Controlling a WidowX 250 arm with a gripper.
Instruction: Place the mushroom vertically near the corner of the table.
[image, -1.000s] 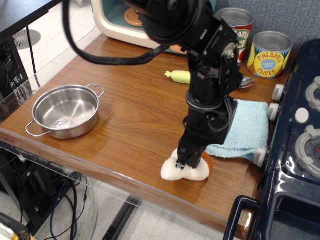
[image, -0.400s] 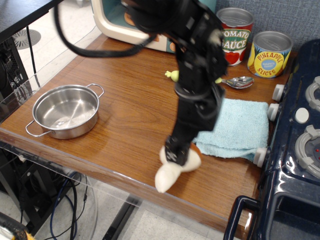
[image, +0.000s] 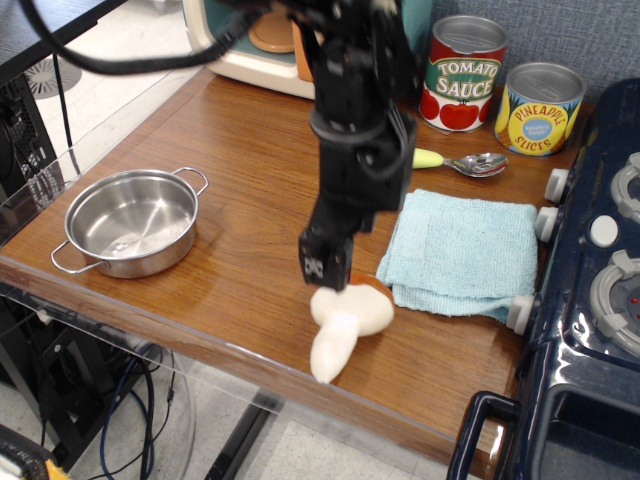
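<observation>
The mushroom (image: 345, 320) lies on its side near the front edge of the brown wood table (image: 240, 200). Its cream stem points toward the edge and its cap, with a bit of orange showing, faces the blue cloth. My gripper (image: 322, 268) hangs just above and slightly left of the cap, fingers pointing down. It holds nothing and looks open, though the gap between the fingers is hard to see from this side.
A steel pot (image: 132, 220) stands at the left. A light blue cloth (image: 460, 250) lies right of the mushroom, beside the dark blue toy stove (image: 590, 300). A tomato can (image: 462, 75), a pineapple can (image: 538, 108) and a yellow-green handled spoon (image: 470, 162) are at the back.
My gripper dragged the mushroom left toward the front edge, then let go and rose up and to the left. The mushroom stays lying with its stem toward the edge.
</observation>
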